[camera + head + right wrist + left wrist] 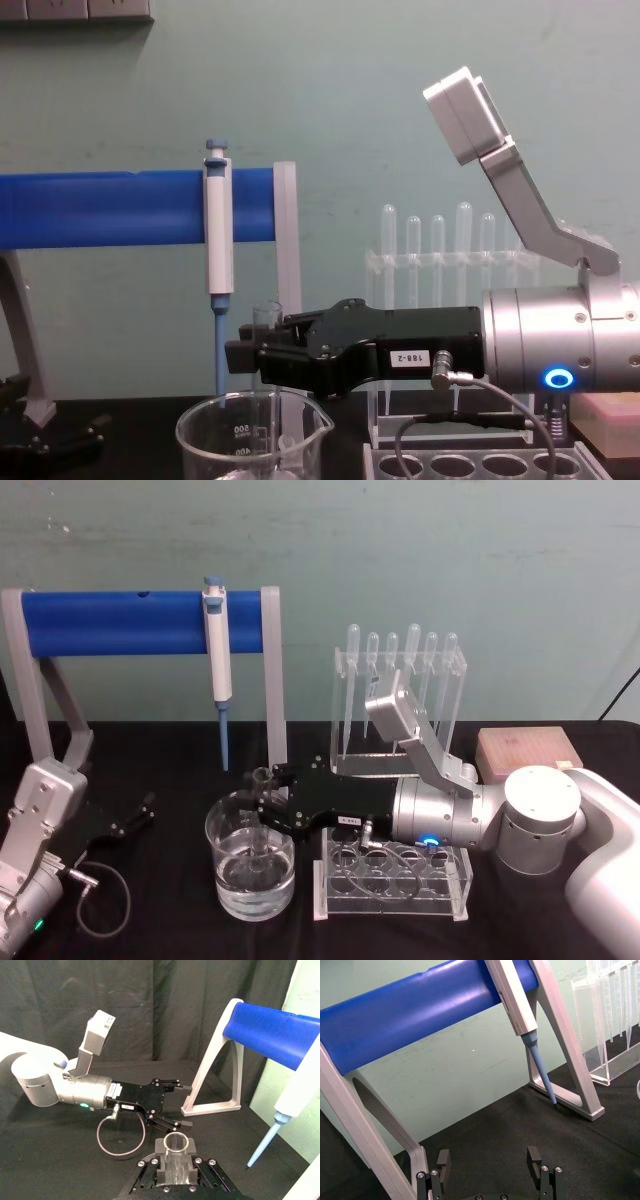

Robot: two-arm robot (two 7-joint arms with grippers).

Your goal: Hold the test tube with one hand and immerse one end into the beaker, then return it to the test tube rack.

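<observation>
Test tube stands upright in the grip of the right hand. The hand's two fingers are closed on its upper part, with the flared rim above them and the round end down inside the beaker. The beaker stands near the front edge of the desk, left of the middle, with water in its lower part. From the head view the tube's lower end seems to reach the water, though how deep cannot be told. The test tube rack sits just beside the beaker, toward the right edge, and its holes appear empty. The left hand lies parked by the desk's left edge, fingers apart, holding nothing.

The step in hand is judged to be the dip itself. To do it well, the right hand should travel only straight down and straight up. The tube should be vertical and off the glass wall, so the end wets without knocking the beaker. The round end should clear the rim fully before any sideways travel, since that rim lies between it and the rack. Over the rack, the end wants centring above one hole before lowering, and the fingers should part only once the tube is seated. Wet, smooth glass may slip, so a firm but gentle grip suits.
</observation>
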